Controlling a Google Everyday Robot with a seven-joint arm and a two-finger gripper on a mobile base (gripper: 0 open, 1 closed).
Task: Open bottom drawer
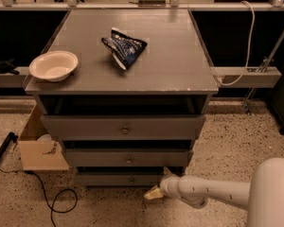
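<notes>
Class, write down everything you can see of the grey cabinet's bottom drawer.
The bottom drawer has a flat grey front with a small round centre knob. It sits lowest, just above the floor, under a dark gap, not visibly pulled out. The end effector is low by its right end; contact is unclear.

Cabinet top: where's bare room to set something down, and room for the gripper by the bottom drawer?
Cabinet top: bare right of the bag, and along the front past the bowl. The gripper sits by the bottom drawer, right end; a box and cable crowd the floor left.
</notes>
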